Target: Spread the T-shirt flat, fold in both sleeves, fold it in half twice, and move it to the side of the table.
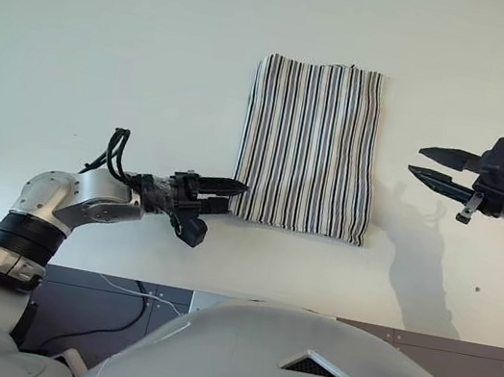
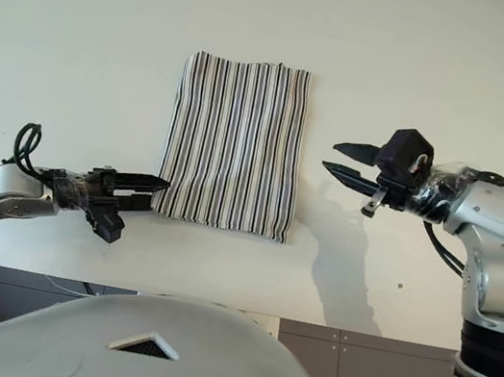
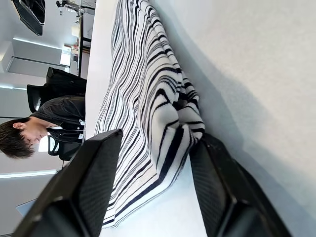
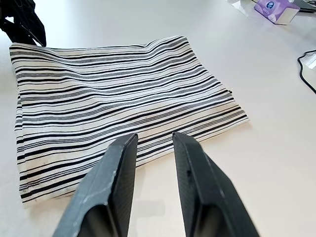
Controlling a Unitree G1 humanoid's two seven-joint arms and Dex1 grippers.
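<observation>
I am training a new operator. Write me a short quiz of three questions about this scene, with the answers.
1. True or false: the right gripper touches the shirt.
2. At which corner of the shirt is the left gripper? (Near means toward the robot.) A) near left B) far left C) near right
3. Fill in: the jaws of both grippers stand ____.

Key: 1 false; 2 A; 3 open.
</observation>
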